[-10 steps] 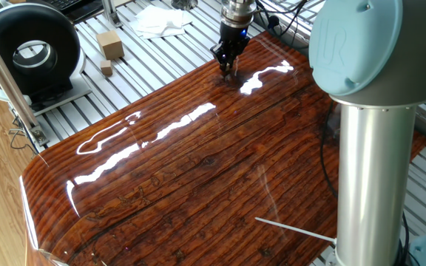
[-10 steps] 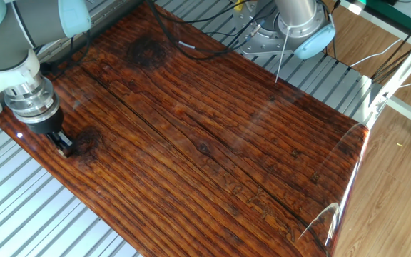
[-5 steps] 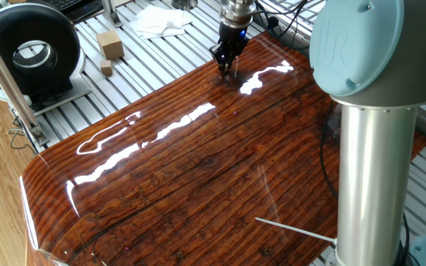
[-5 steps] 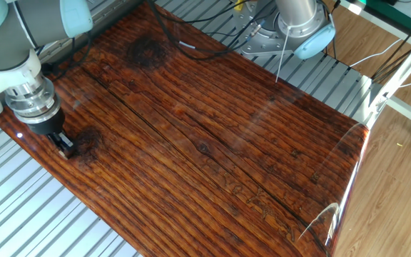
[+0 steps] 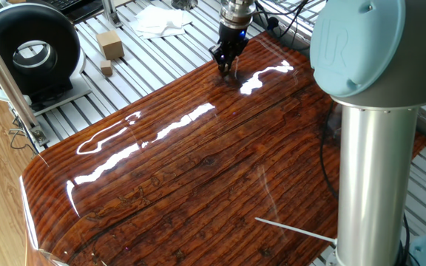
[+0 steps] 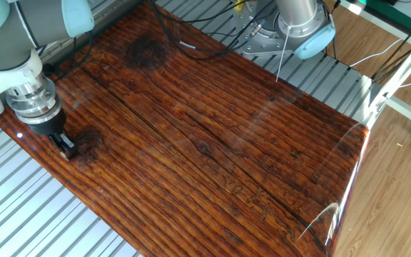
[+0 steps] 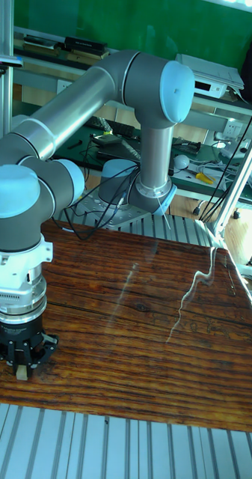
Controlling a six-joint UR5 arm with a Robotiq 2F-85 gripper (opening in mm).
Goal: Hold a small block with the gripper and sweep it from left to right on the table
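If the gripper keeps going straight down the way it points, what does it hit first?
The gripper points straight down with the small block between its fingers, so the block would press into the table, which is just below it.

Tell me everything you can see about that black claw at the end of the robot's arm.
The gripper is a black two-finger claw under a ribbed silver cylinder, which hangs from a grey and light-blue arm. It points straight down near one edge of the table, a glossy reddish-brown board. Its fingers are shut on the small block, a tiny light-tan cube that peeks out between the tips, just above the wood.
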